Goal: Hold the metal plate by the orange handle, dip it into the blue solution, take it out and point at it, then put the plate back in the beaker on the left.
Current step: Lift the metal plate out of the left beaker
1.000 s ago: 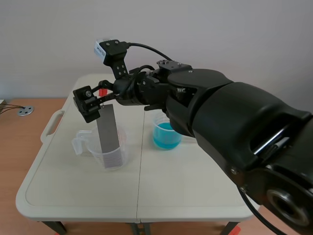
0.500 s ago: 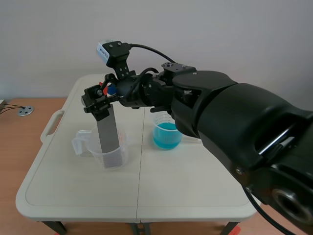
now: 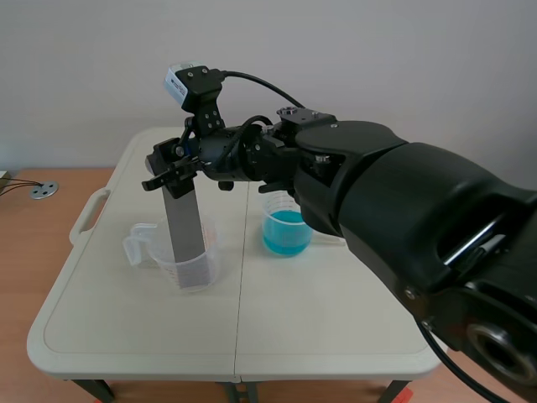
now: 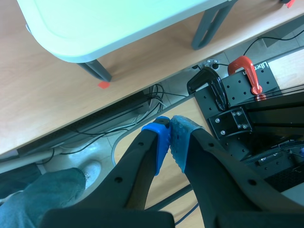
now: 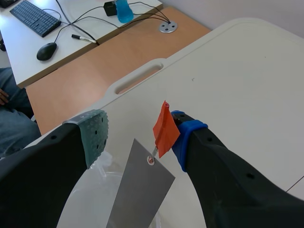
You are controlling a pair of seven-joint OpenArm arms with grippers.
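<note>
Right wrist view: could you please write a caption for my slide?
Open right claw straddles the orange handle of the plate standing in the beaker.

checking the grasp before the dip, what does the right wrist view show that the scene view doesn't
Only the right wrist view: the orange handle atop the metal plate, near one side of the open right claw, plus a keyboard and mouse on a desk beyond. Only the scene view: the cup of blue liquid, and the plate's lower end standing in the clear beaker. Both: the plate, the claw and the white table.
</note>
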